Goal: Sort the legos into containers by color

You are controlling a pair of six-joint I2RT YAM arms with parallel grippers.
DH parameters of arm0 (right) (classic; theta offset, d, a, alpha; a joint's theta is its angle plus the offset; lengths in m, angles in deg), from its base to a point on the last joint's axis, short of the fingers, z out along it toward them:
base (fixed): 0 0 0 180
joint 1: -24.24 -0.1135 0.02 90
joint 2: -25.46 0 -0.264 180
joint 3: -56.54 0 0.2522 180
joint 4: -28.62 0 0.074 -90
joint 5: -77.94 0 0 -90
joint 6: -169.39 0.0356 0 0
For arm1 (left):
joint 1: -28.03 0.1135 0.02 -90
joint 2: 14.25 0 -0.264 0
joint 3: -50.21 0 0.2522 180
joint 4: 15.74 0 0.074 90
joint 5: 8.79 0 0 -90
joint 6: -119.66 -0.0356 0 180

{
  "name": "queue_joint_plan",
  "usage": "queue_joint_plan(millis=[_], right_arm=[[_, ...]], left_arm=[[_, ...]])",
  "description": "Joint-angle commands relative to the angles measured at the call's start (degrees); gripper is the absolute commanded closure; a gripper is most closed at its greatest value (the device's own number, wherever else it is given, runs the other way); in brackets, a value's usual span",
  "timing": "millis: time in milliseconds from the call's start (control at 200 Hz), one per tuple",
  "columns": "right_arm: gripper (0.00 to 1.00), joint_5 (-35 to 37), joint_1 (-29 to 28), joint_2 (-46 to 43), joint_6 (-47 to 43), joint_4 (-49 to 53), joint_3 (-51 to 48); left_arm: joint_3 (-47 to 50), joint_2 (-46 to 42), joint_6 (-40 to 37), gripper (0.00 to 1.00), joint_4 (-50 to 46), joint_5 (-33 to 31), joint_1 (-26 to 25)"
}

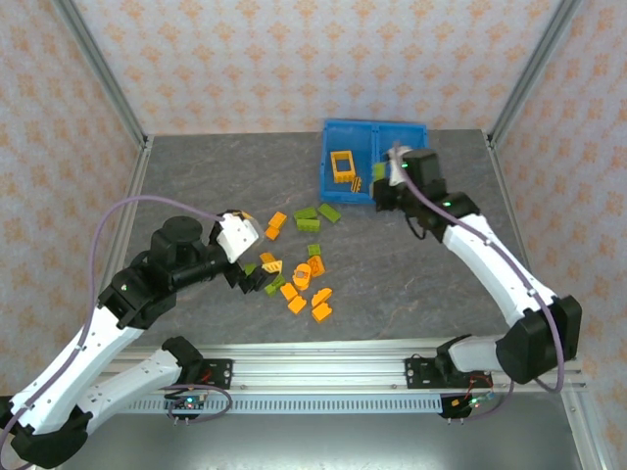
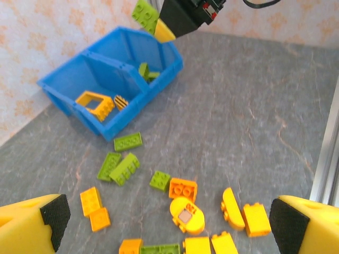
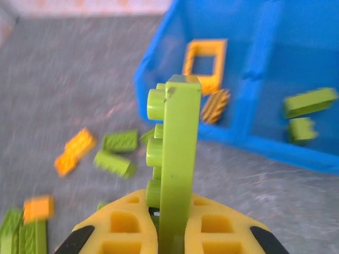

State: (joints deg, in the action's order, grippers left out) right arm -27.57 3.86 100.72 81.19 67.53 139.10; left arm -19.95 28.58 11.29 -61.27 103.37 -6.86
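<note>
One lime-green studded plate (image 3: 179, 159) stands upright in the clamped right jaws; left jaws gape.

Grey stone-look table (image 1: 421, 284) fills the middle of the top view, with cream wallpaper (image 1: 294, 59) in an orange flower print across the top and both sides. A metal post (image 1: 105, 73) slants at upper left, a second post (image 1: 535, 70) at upper right. A slotted aluminium rail (image 1: 323, 354) runs along the bottom edge.

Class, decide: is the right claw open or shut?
Shut on a green brick, which stands upright on edge, pinched in the right claw.
</note>
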Motion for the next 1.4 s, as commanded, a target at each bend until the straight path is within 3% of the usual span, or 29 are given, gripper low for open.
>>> queue_joint_plan(millis=[0, 205, 500, 776, 961, 1121, 1261, 1331, 1391], right_arm=[[0.95, -1.62, 5.76, 0.82, 7.68, -6.39, -0.75], [0.91, -5.04, 12.03, 15.16, 7.75, -0.57, 8.72], [0.88, -3.25, 14.14, 34.05, 7.86, 5.89, 23.09], [0.65, -4.09, 14.10, 40.05, 9.59, 8.87, 31.15], [0.60, -3.43, 14.15, 33.52, 11.06, 8.21, 28.56], [0.54, -3.77, 11.85, 19.71, 16.90, 6.75, 15.63], [0.36, -1.27, 6.51, 2.72, 20.58, 5.82, 2.14], [0.21, -0.22, 3.86, -4.89, 22.44, 5.72, -3.25], [0.14, 0.17, 2.20, -9.93, 24.53, 7.12, -6.03]], left_arm=[[1.01, -1.17, 4.78, 0.00, 6.32, 0.73, -0.44], [1.81, -1.00, 11.49, 0.00, 9.91, -1.80, -0.51], [1.09, -0.66, 16.89, 0.00, 7.50, -7.43, -0.61], [0.70, 2.11, 21.58, 0.00, 6.16, -10.15, -0.70], [0.15, 7.95, 28.17, 0.00, 5.75, -10.34, -1.05], [-1.86, 16.32, 35.11, 0.00, 3.85, -13.11, -3.76], [-2.66, 22.96, 37.63, 0.04, 2.78, -19.79, -8.97], [-2.77, 26.74, 41.92, 0.10, 1.51, -22.10, -10.22], [-2.38, 30.04, 46.03, 0.14, 0.76, -22.27, -10.48]])
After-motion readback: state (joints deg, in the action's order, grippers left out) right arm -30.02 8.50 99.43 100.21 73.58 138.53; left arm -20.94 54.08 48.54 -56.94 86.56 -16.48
